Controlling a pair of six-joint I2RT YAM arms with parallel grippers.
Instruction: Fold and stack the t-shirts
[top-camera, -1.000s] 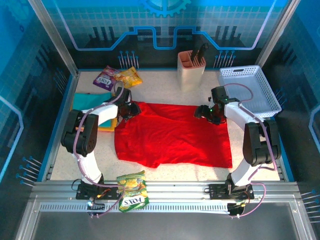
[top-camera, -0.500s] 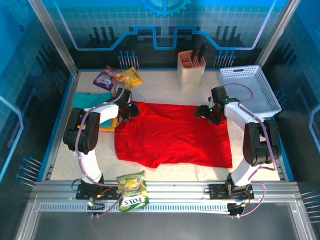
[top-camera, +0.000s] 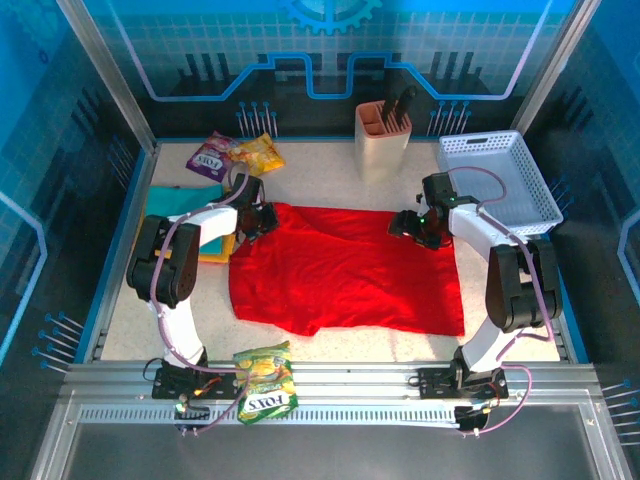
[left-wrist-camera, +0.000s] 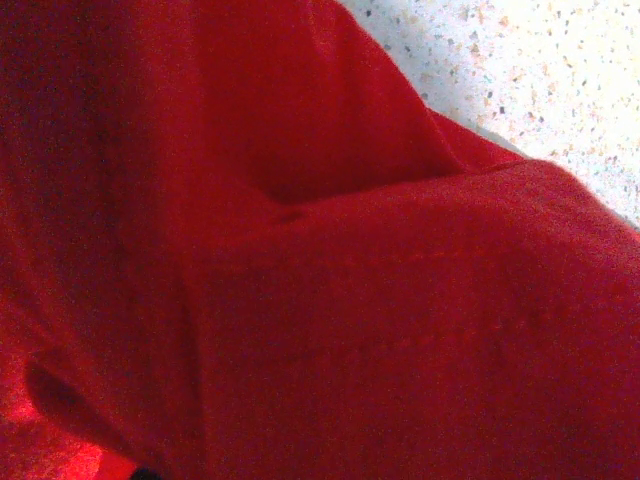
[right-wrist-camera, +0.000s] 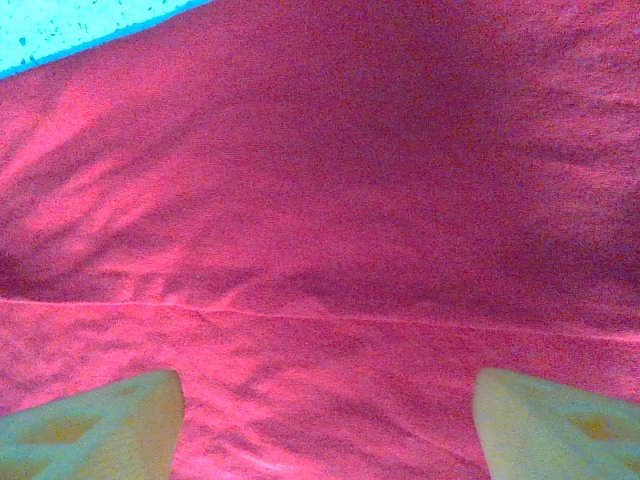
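Pinching a far corner of the red t-shirt (top-camera: 340, 270) in our tightly closed left gripper (top-camera: 257, 222), our right gripper (right-wrist-camera: 325, 400) spread wide, empty.

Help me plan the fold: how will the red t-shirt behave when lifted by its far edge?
Probably floppy: the red t-shirt bunches into soft folds near the left hand. Likely light, since it lies thin and flat on the table.

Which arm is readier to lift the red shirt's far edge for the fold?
Left. The left gripper is shut at the red shirt's far-left corner, apparently pinching bunched cloth. The right gripper hangs open over flat cloth.
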